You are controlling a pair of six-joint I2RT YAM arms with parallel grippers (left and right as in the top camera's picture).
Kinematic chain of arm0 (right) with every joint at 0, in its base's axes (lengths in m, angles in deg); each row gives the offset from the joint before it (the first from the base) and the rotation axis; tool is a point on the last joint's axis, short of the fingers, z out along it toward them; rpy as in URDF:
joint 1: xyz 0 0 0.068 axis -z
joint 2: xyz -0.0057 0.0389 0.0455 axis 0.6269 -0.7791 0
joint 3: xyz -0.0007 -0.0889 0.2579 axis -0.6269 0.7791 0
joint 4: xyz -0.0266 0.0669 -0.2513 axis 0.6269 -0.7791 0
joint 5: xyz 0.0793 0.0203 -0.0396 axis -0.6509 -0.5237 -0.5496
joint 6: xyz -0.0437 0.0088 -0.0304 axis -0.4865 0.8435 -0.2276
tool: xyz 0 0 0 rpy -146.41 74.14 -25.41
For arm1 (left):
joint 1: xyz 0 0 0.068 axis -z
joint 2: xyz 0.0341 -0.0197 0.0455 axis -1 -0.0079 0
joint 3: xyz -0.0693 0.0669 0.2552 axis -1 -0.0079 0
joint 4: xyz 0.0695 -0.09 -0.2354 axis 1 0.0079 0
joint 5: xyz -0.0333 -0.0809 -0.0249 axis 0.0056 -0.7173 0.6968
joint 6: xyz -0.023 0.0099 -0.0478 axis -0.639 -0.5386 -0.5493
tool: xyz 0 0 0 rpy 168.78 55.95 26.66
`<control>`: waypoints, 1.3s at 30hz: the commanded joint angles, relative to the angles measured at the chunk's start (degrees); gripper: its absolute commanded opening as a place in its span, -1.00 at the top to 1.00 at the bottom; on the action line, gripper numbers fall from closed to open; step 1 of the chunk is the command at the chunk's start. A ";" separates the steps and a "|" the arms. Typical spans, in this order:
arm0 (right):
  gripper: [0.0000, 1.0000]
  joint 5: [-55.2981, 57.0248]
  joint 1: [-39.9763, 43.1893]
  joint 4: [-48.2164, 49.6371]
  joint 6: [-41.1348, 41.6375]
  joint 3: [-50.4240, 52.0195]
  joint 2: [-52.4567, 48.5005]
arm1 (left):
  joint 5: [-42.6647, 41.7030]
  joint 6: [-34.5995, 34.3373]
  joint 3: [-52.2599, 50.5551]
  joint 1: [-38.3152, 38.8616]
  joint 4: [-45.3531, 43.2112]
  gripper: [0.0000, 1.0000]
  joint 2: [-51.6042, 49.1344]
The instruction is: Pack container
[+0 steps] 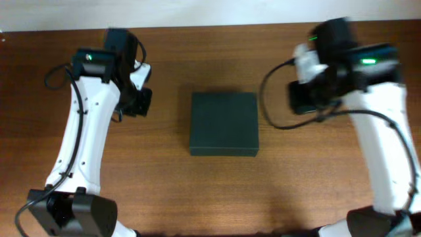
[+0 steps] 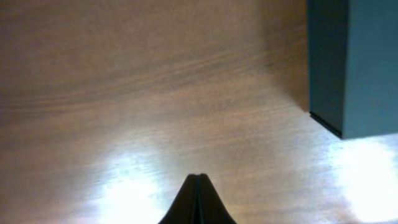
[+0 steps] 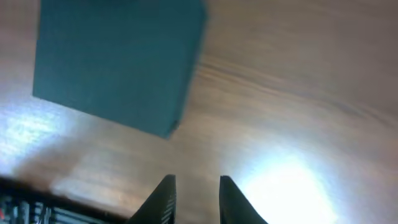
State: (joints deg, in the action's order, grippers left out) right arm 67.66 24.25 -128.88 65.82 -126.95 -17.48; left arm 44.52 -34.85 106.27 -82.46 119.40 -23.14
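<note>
A: Looking from overhead first, where's the container (image 1: 223, 123)?
B: Mid-table. Dark green box, flat on the wooden table (image 1: 197, 191), top face level, looks closed. Sits betw. the two arms.
A: Grippers?
B: Left gripper (image 1: 138, 100) is off the box's left side, right gripper (image 1: 308, 99) off its right. Both clear of it, no contact. Jaws: can't tell from up here, too dark.
A: Left wrist cam?
B: Left gripper (image 2: 196, 186) at bottom centre, fingers pressed together into one point, nothing betw. them. Bare wood w/ glare underneath. Container (image 2: 360, 62) at the upper right edge, corner + darker side wall showing, well apart from the tips.
A: Right wrist?
B: Right gripper (image 3: 196, 183) has jaws spread, gap empty, wood visible thru it. Container (image 3: 118, 62) upper left, tilted in frame, its near corner not touching the fingers (image 3: 166, 193). Blurry dark strip at bottom left, can't ID.
</note>
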 commanded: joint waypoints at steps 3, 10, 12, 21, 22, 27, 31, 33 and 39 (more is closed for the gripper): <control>0.53 -2.56 -7.21 7.39 -0.26 8.41 -2.08 | -2.05 -0.57 -12.04 -0.02 -5.55 0.96 3.56; 0.54 -4.15 -9.57 15.58 -0.11 18.71 -8.31 | -4.33 -0.59 -22.34 -0.02 -11.87 0.96 3.56; 0.54 -5.07 -9.57 17.14 -0.13 20.70 -9.84 | -4.33 -0.59 -24.11 -0.02 -12.94 0.96 3.56; 0.54 -5.53 -9.57 21.99 -0.15 27.08 -12.17 | -4.37 -0.61 -25.90 -0.02 -14.62 0.97 3.56; 0.53 -5.53 -9.57 22.14 -0.15 27.12 -12.17 | -4.37 -0.61 -25.90 -0.02 -14.62 0.96 3.56; 0.50 -2.62 -7.08 20.48 -0.35 22.75 -10.99 | -4.52 -0.57 -25.90 -0.04 -14.67 0.96 3.56; 0.40 3.41 -0.52 15.74 -0.39 15.17 -9.57 | -4.50 0.15 -25.92 -0.04 -15.17 0.96 3.63; 0.40 4.83 3.50 13.55 -1.14 11.98 -8.72 | -4.50 0.17 -26.49 -0.02 -16.22 0.96 4.26; 0.39 4.63 16.13 11.45 -2.84 12.90 0.52 | -6.36 0.04 -32.44 -0.02 -20.52 0.96 12.85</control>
State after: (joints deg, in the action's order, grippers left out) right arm 70.68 36.47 -117.47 64.42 -115.23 -24.26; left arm 40.21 -34.83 76.94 -82.46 100.32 -16.85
